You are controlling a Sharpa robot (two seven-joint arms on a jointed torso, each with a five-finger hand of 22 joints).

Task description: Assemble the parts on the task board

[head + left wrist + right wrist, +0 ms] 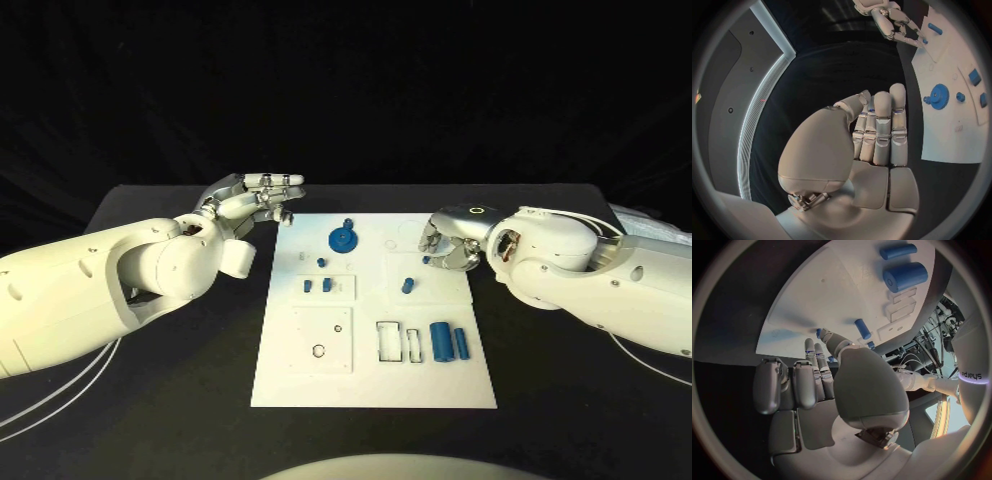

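Note:
The white task board [375,380] lies in the middle of the black table. On it are a blue gear [345,238], several small blue pieces [327,285] and two blue cylinders [437,340] beside empty slots. My left hand [260,200] hovers off the board's far left corner, fingers straight and together, holding nothing [876,132]. The gear [939,96] sits beyond its fingertips. My right hand [447,246] hangs over the board's far right part, fingers curled [817,385]. A small blue piece [862,328] is held at its fingertips, the cylinders [906,276] farther off.
Black table [173,400] surrounds the board on all sides. Cables trail off the left arm at the table's near left [58,400]. My right hand [892,20] also appears across the board in the left wrist view.

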